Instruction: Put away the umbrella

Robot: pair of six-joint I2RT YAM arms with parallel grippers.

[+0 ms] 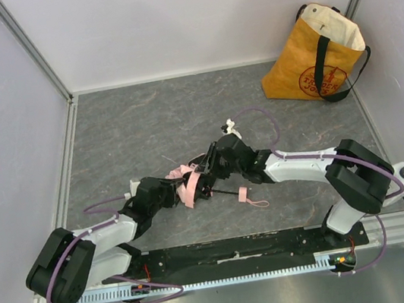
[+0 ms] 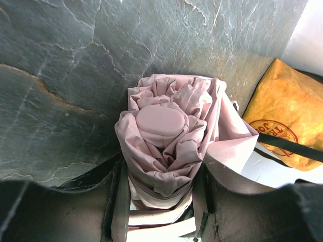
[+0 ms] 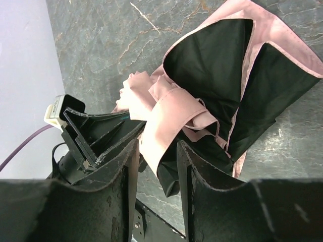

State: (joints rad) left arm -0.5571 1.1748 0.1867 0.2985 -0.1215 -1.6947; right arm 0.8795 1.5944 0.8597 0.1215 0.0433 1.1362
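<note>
**A:** Umbrella (image 1: pixel 189 185), position?

**B:** Mid-table, toward the near side, caught between the two arms. The pale pink cloth is bunched into a loose bundle. A thin black shaft (image 1: pixel 227 191) runs out to the right, ending in the small pink handle (image 1: pixel 244 193). The wrist strap (image 1: pixel 257 203) lies on the grey stone-patterned table (image 1: pixel 143 122).

**A:** Left side?

**B:** The left gripper (image 1: pixel 171 191) is clamped on the bundle. In its wrist view, folded cloth is squeezed between both fingers (image 2: pixel 120 201). A rounded pink end cap (image 2: pixel 160 123) faces the lens.

**A:** Right side?

**B:** The right gripper (image 1: pixel 207 172) sits against the bundle from the far right. In its wrist view the fingers (image 3: pixel 130 171) stand parted, with a pink band of cloth (image 3: pixel 164 126) hanging through the gap. Pinched or only lying there, I cannot tell. Beyond it the canopy panels are partly spread, black underside (image 3: pixel 217 65) showing.

**A:** Surroundings?

**B:** A yellow tote bag (image 1: pixel 314 57) with black straps stands in the far right corner against the wall, well apart from the umbrella. Its top is open, showing a pale lining.
</note>
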